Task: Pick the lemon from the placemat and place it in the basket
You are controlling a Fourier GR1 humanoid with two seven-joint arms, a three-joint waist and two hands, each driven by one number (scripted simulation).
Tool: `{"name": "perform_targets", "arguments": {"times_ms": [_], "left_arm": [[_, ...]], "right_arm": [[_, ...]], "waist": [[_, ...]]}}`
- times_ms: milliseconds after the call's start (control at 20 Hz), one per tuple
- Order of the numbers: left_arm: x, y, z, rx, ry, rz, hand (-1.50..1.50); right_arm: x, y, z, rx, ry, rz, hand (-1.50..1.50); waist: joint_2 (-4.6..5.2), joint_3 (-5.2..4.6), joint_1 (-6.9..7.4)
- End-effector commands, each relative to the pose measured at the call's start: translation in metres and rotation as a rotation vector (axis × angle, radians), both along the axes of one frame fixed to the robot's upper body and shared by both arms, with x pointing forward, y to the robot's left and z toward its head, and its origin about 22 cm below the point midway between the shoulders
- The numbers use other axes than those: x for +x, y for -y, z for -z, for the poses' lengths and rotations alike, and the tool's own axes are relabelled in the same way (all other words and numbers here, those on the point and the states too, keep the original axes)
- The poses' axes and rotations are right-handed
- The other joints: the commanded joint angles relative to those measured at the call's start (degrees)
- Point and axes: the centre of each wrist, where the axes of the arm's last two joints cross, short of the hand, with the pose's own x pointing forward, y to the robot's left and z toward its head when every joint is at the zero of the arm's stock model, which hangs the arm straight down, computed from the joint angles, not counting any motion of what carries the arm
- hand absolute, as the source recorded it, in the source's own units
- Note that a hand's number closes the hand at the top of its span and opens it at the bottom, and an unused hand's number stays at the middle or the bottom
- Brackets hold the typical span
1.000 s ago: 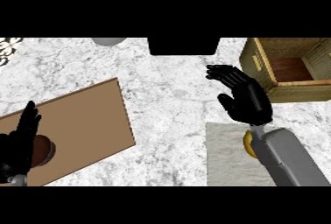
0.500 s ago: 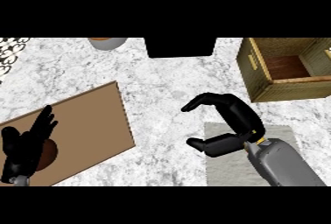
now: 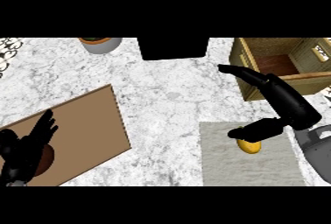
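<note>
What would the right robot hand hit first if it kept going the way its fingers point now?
From this steep view, probably the black object at the top: the right robot hand points up-left over bare counter, passing left of the basket.

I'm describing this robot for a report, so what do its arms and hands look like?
Both hands are glossy black, with slim, rounded fingers and a thumb. The right hand joins a smooth grey forearm with a rounded, shell-like casing at the wrist. The left hand shows the same black finish; little of its forearm is visible. No cables, markings or sleeves show.
</note>
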Motion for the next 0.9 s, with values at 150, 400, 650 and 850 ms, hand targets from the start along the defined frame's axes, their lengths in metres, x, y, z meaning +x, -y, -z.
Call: {"name": "perform_targets", "arguments": {"times_ms": [150,400,650,850], "left_arm": [[-0.023,0.016,0.043,-0.120,-0.193,-0.010,0.00],[-0.030,0.024,0.044,-0.115,-0.209,0.012,0.00],[-0.034,0.023,0.042,-0.132,-0.207,0.012,0.00],[-0.020,0.030,0.040,-0.132,-0.191,0.031,0.00]], "right_arm": [[-0.010,0.044,-0.105,-0.378,0.087,0.113,-1.50],[-0.021,0.057,-0.145,-0.563,-0.059,0.070,-1.50],[-0.036,0.067,-0.170,-0.721,-0.186,0.029,-1.50],[-0.043,0.075,-0.178,-0.784,-0.219,0.017,-1.50]], "waist": [[1.11,-1.72,-0.51],[1.40,-1.68,1.04],[1.39,-1.57,1.46],[1.81,-1.38,1.33]]}}
